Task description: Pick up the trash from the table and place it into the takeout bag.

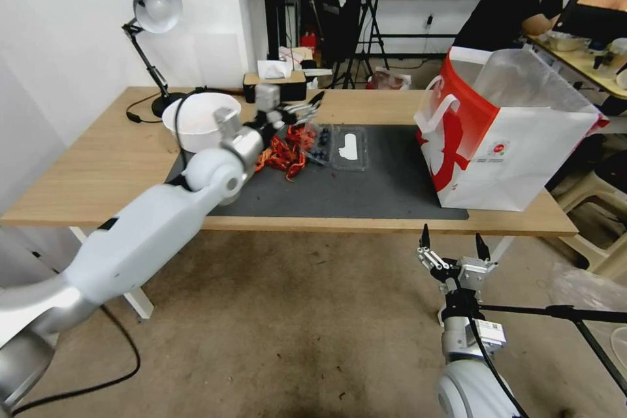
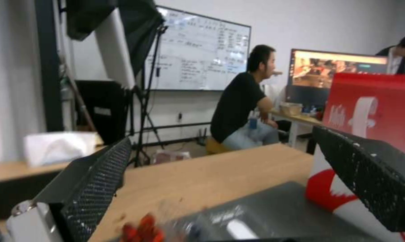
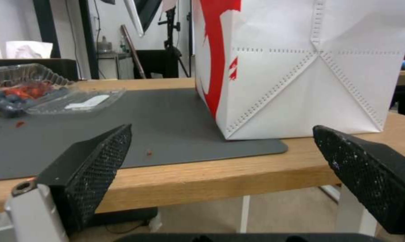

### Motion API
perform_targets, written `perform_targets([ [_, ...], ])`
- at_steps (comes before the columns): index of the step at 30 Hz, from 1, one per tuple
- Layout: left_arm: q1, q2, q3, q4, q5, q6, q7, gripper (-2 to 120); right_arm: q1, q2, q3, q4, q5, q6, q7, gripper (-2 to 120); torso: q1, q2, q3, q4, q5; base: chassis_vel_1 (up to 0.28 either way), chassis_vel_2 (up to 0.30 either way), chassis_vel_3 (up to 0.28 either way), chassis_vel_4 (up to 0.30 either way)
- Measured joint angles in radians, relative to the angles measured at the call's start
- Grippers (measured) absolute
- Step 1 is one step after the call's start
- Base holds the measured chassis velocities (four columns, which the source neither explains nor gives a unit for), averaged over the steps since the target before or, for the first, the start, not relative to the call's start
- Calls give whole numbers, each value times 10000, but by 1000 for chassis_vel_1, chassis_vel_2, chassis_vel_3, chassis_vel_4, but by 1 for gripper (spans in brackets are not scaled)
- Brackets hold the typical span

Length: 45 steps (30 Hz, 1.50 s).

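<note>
On the dark mat of the table (image 1: 98, 163) lies trash: a pile of red crayfish shells and an open clear plastic container (image 1: 339, 144) holding blueberries. My left gripper (image 1: 312, 110) hovers open high above the table, with nothing between its fingers. The left wrist view has the red crayfish shells and the clear container (image 2: 220, 222) low between the spread fingers (image 2: 99, 178). The takeout bag (image 1: 503, 144), white with a red side, stands open on the mat's right end. My right gripper (image 1: 452, 235) is open in front of the table's front edge, facing the bag (image 3: 301, 67).
A white bowl (image 1: 199, 119) sits beside my left forearm. A black desk lamp (image 1: 153, 13) and a tissue box (image 1: 274, 78) stand at the table's back edge. A tripod leg (image 1: 562, 312) runs close to my right arm.
</note>
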Motion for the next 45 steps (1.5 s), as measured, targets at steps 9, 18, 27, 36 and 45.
perform_targets([
  [9,2048,651,-1603,-886,339,-159,208,100,26,-13,-95,-84,-62,15,-16,100,-1,0,0,0,2,0,0,0,0],
  [18,4339,923,-3257,-1729,1155,-550,322,100,23,-38,-161,-168,-133,70,-41,100,-1,1,-1,-2,3,0,0,0,0],
  [27,5873,789,-4292,-2109,1871,-924,234,100,-45,-33,-150,-191,-152,143,-51,100,1,0,0,-2,2,0,0,0,0],
  [36,7659,253,-5188,-2467,3433,-1264,136,100,-147,41,-36,-205,-176,223,-53,100,1,0,1,-3,-1,0,0,0,0],
  [45,9395,-263,-6043,-2971,4465,-1701,115,100,-1,31,-132,-237,-132,226,-144,100,0,0,0,0,0,0,0,0,0],
])
